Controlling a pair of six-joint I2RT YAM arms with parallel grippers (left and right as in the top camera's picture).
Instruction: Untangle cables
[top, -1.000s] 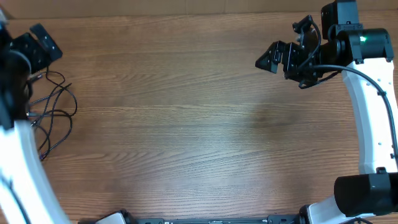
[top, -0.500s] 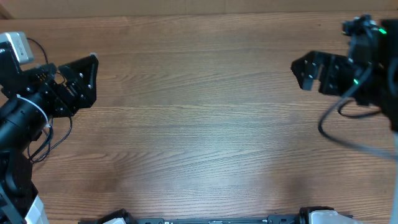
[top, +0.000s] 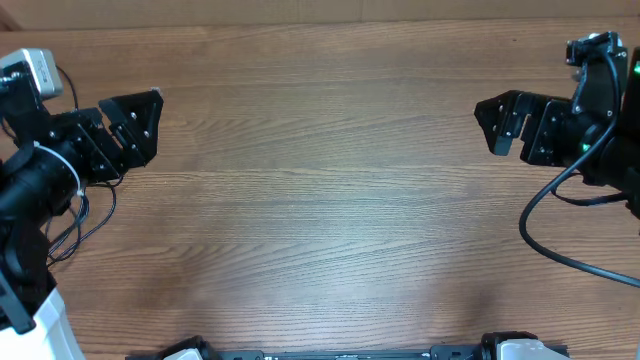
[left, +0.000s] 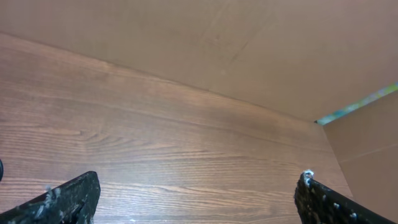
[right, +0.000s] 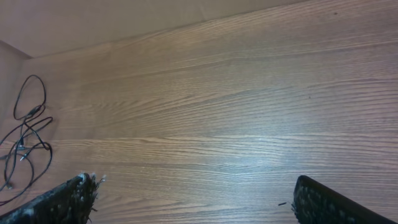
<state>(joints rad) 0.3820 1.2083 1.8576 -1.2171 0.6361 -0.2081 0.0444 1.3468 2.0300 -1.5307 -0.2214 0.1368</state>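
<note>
**A:** Cables (top: 95, 222) are lying in a loose tangle on the table (top: 320, 230), just behind the left gripper (top: 148, 128) and partly hidden under its arm.

**B:** And we are holding nothing. The left gripper's jaws are standing wide apart and empty, and they are pointing away from the tangle. The right gripper (top: 497, 127), far across from the left gripper, is gaping empty too.

**A:** So what are we risking here?

**B:** Mostly a blind reach, we are thinking. The left wrist camera is showing bare wood and brown walls, so in turning the left gripper back we are risking a sweep of the arm through the cords. That could drag the whole bundle along or pull the loops tighter.

**A:** And the grab itself?

**B:** The strands are crossing one another close together. With jaws this wide, we are likely catching several at once. Lifting those together is cinching a knot, not freeing one.

**A:** Is the right gripper helping?

**B:** It is sitting a long way from the left gripper, so we are counting on a far stretch before it can pin anything. Until then, one-handed pulling is only sliding the tangle about.

**A:** Which plug end belongs to which cord?

**B:** We are not able to tell; they are too small.
</note>
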